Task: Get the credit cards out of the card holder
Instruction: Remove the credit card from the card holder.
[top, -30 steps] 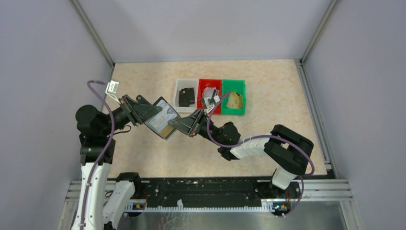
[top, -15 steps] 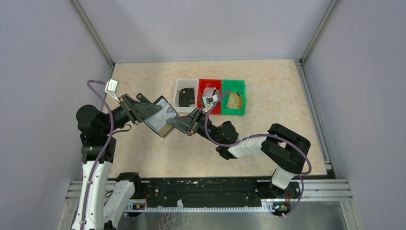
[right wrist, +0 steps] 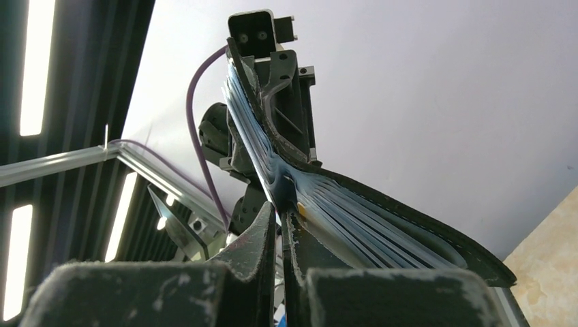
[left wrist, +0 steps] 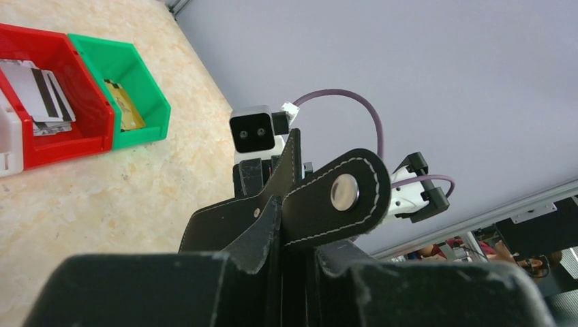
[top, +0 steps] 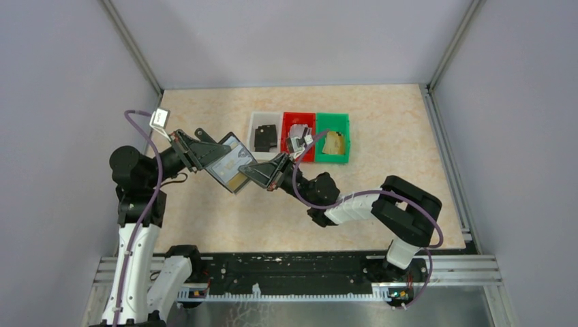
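Observation:
The black card holder (top: 226, 161) hangs open above the table, between the two arms. My left gripper (top: 208, 154) is shut on its left side; the left wrist view shows its black strap tab (left wrist: 341, 196) with a metal snap above my closed jaws (left wrist: 300, 269). My right gripper (top: 251, 174) is shut on a thin edge at the holder's lower right end, where a gold-tan credit card (top: 237, 182) shows. In the right wrist view my fingers (right wrist: 281, 235) pinch that edge beside the fanned pale blue-grey panels (right wrist: 371, 225).
Three bins stand in a row behind the arms: a white bin (top: 255, 121) with a black item, a red bin (top: 300, 117) with silvery cards (left wrist: 39, 95), and a green bin (top: 332, 120) with gold cards (left wrist: 124, 110). Walls and frame posts enclose the table.
Both grippers and the card holder have hardly moved. My left grip is unchanged; my right gripper has closed further.

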Robot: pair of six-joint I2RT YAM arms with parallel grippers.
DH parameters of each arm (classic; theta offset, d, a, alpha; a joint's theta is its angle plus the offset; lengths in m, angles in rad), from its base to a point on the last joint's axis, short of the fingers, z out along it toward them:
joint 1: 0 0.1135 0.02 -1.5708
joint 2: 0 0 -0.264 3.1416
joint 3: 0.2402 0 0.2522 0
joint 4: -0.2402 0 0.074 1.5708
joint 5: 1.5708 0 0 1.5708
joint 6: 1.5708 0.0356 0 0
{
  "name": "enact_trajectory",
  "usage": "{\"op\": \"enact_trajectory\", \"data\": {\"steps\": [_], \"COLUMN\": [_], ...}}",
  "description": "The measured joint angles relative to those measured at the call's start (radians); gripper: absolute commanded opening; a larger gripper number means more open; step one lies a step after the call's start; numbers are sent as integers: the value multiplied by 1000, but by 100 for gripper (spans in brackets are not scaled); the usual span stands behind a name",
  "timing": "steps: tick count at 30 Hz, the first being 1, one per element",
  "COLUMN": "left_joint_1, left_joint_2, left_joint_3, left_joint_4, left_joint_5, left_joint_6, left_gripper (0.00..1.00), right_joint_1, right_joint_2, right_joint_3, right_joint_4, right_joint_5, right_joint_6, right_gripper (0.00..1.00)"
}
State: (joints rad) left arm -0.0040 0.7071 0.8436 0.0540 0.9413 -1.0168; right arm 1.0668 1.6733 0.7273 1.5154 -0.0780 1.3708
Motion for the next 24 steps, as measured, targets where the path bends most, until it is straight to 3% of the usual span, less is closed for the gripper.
{"op": "enact_trajectory", "data": {"steps": [24], "left_joint_1": [28], "left_joint_2": [13], "left_joint_3": [0], "left_joint_4": [126], "left_joint_5": [0], "left_joint_6": [-185], "left_gripper": [0], "right_joint_1": [11], "right_joint_2": [-9], "right_joint_3": [39], "right_joint_4": [10], "right_joint_5": [23], "right_joint_6": [-17], "right_gripper": [0]}}
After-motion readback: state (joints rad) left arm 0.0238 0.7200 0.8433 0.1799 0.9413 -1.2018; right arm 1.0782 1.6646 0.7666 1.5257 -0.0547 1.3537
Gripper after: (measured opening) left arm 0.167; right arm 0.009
